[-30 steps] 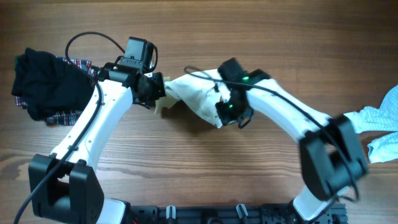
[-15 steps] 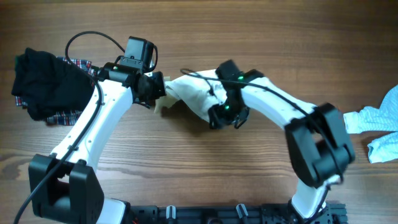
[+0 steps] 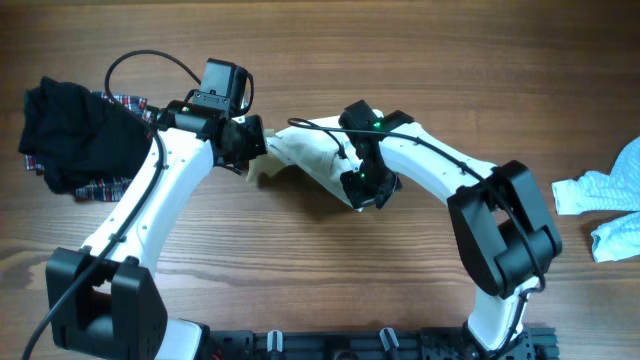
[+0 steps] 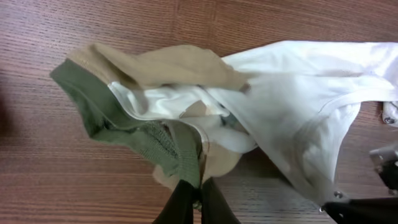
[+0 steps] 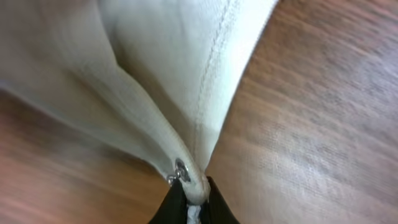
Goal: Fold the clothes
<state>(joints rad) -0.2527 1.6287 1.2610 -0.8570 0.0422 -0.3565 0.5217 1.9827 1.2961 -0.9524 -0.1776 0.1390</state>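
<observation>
The wooden table (image 3: 420,50) is shown from above. Bare wood is seen along the whole far edge and in a broad strip toward the near edge, between the 2 arms.

The left arm (image 3: 150,200) is raised from the near-left corner and slanted toward the table's middle, with its wrist turned to the right. The right arm (image 3: 450,170) is based at the near edge, right of centre. Its elbow is bent high toward the right edge, and its forearm is laid back leftward to the middle.

A black piece (image 3: 70,140) is heaped by the left edge, just left of the left arm's wrist. A red-plaid piece (image 3: 130,102) is tucked under it and shows at its far and near sides.

The white T-shirt (image 3: 305,155) is bunched at the table's middle and stretched between the 2 wrists. A tan sleeve and a green ribbed edge are seen at its left end.

A pale-blue piece (image 3: 610,195) is spread at the right edge, close beside the right arm's elbow.

The left gripper (image 4: 198,199) is pressed together on the shirt's green ribbing and tan cloth. The right gripper (image 5: 189,202) is pinched on a fold of white hem at the shirt's right end, just above bare wood.
</observation>
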